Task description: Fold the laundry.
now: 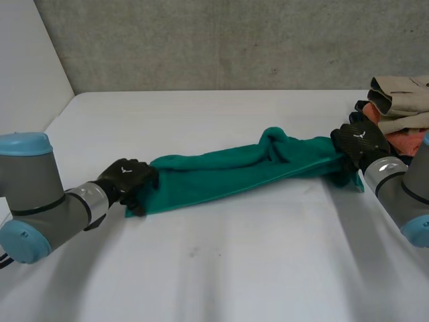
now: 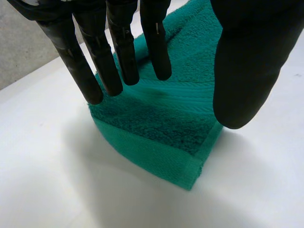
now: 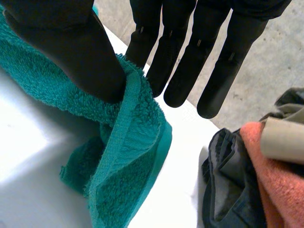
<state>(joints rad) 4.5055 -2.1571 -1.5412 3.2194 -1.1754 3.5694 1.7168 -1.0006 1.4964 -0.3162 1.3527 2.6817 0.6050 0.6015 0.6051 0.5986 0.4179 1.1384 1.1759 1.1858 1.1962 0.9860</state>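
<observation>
A green towel (image 1: 228, 171) lies stretched in a long bunched strip across the table between my two hands. My left hand (image 1: 127, 178) is at its left end. In the left wrist view its fingers (image 2: 121, 52) reach straight down over the towel's corner (image 2: 161, 123), with the thumb standing wide apart on the other side. My right hand (image 1: 360, 141) is at the towel's right end. In the right wrist view its thumb (image 3: 71, 42) pinches the towel's hemmed edge (image 3: 123, 156) against the fingers, and the corner hangs down below.
A pile of other laundry (image 1: 402, 111), beige, orange and dark pieces, sits at the table's right edge, just beside my right hand. The right wrist view has it close to the towel's held corner, as the dark and orange cloth (image 3: 256, 185). A grey wall runs behind the table.
</observation>
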